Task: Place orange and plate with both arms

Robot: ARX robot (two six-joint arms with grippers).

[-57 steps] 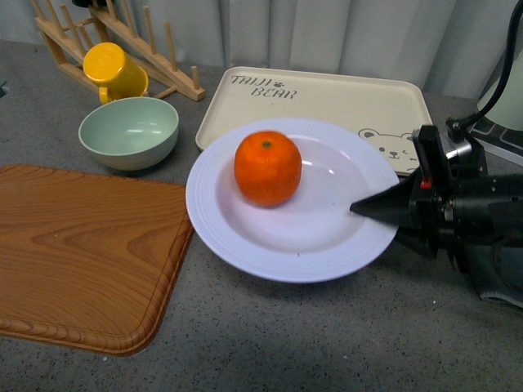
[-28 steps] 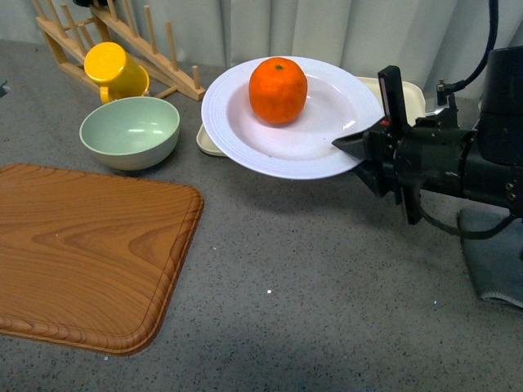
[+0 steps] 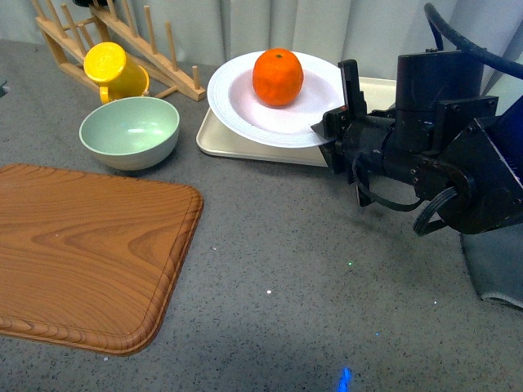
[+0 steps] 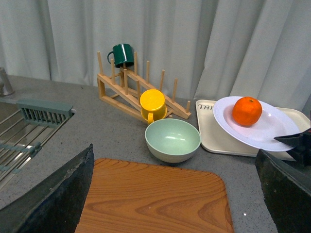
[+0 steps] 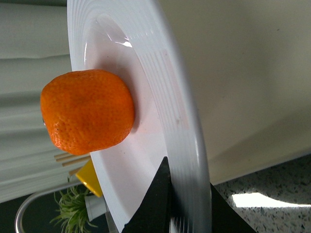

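bright round orange (image 4: 247, 111) is seen lying in white ridged deep plate (image 4: 266, 132) | plate is held over beige rectangular tray (image 4: 217, 141) | pale green bowl (image 4: 172, 141) is set between yellow cup (image 4: 153, 103) and wooden cutting board (image 4: 150, 199)

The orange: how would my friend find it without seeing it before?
At the back of the grey counter lies a beige tray. The right pincer holds a white plate over it, and the orange sits on that plate. It is a bright orange ball with a green dot, unlike the yellow cup with a handle.
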